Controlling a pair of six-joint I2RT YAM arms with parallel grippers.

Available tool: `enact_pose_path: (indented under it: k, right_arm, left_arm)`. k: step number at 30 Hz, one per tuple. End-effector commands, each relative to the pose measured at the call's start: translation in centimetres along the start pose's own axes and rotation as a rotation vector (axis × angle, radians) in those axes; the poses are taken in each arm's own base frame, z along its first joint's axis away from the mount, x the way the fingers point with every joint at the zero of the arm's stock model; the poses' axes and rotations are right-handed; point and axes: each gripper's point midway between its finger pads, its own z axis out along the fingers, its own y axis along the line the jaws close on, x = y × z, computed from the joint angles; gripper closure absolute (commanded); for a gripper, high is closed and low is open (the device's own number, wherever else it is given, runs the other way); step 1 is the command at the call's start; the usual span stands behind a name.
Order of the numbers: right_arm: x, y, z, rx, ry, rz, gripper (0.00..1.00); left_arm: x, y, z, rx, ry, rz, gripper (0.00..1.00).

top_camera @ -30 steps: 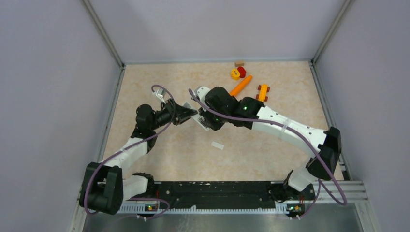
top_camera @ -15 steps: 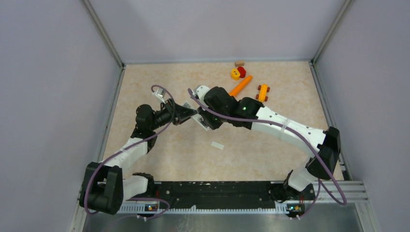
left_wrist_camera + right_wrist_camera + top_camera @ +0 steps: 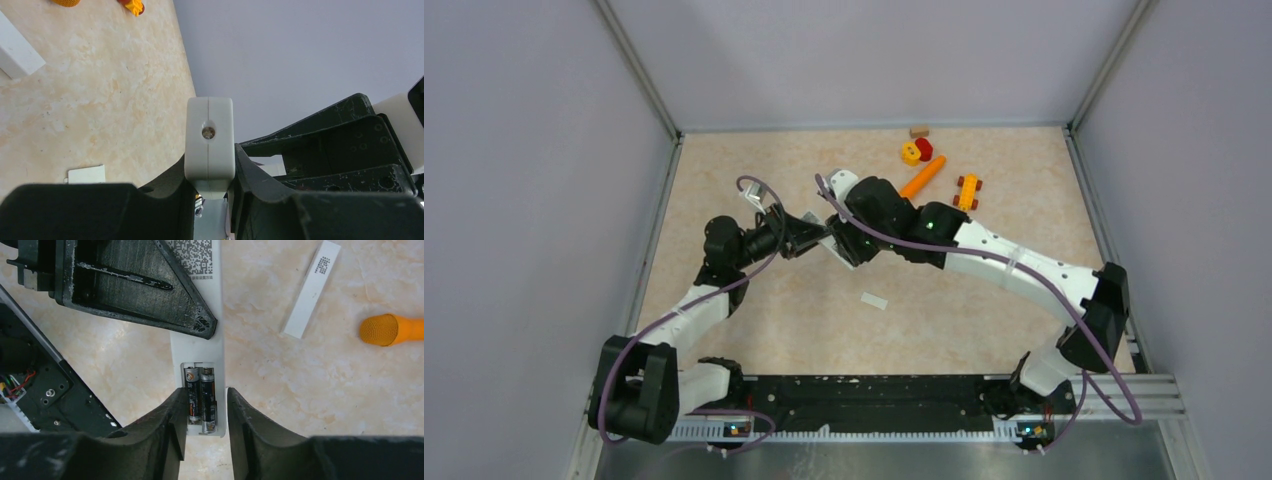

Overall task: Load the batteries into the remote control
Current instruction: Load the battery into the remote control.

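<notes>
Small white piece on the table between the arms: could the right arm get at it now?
Probably yes. The small white piece lies alone on bare table, nothing on or over it. The right gripper hangs open and empty above the remote control, which the left gripper holds.

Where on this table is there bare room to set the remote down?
Bare: the far left corner beside the left wall, and the near strip between the white battery cover and the base rail. Crowded: far right, with the toy microphone, toy car and blocks; and the middle, where the left hand and right hand meet at the remote control.
</notes>
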Motion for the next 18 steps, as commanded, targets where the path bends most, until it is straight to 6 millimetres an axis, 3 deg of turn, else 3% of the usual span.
enact_pose_path:
  k: [1,6,8,11,18]
  right_arm:
    - [-2.4,0.8,-2.6,-0.034,-0.11,0.041,0.59]
    - [-4.2,0.1,-5.2,-0.012,-0.239,0.137,0.32]
    - [-5.0,-0.7,-6.2,0.004,-0.307,0.232,0.26]
    - [-5.9,-1.5,-7.7,-0.031,-0.41,0.392,0.24]
    - [-5.7,-2.5,-9.8,-0.115,-0.652,0.746,0.21]
  left_arm:
    - [-0.6,-3.0,-0.4,0.087,-0.008,0.067,1.0]
    - [-0.8,-3.1,-0.5,0.087,-0.01,0.047,1.0]
    - [-0.9,-3.2,-0.6,0.089,-0.011,0.035,1.0]
    - [-1.1,-3.6,-0.7,0.095,-0.014,0.005,1.0]
    - [-1.4,-6.2,-1.3,0.166,-0.013,-0.062,1.0]
